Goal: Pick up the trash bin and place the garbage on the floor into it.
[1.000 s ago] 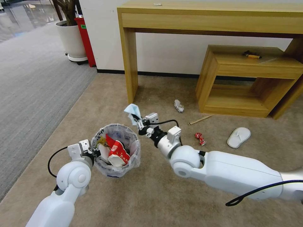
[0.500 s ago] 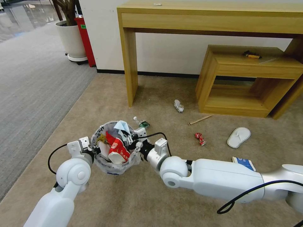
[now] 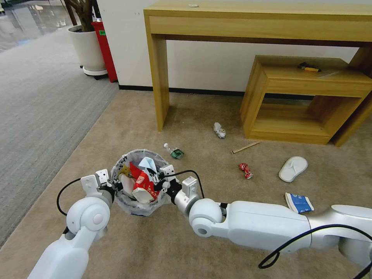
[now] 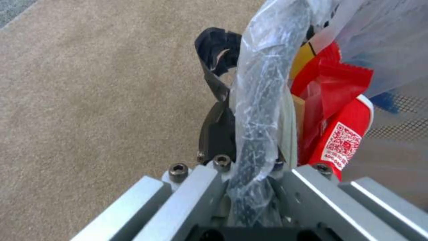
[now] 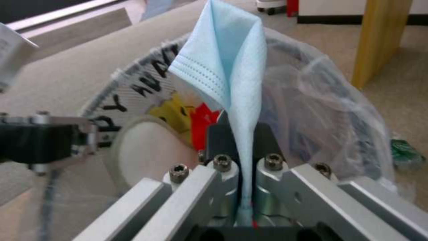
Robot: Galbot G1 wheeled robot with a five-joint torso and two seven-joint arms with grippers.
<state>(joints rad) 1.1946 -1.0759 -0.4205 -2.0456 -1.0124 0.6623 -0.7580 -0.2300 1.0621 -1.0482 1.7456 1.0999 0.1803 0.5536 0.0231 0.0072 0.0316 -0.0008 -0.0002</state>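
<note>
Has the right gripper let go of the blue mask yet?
No. In the right wrist view the right gripper is shut on the blue mask, held over the trash bin.

- The left arm reaches forward at near left, wrist tilted down; the left gripper is clamped on the rim of the trash bin.
- The right arm stretches in from the near right across to the left; the right gripper is pinched on a light blue face mask above the bin's opening.
</note>
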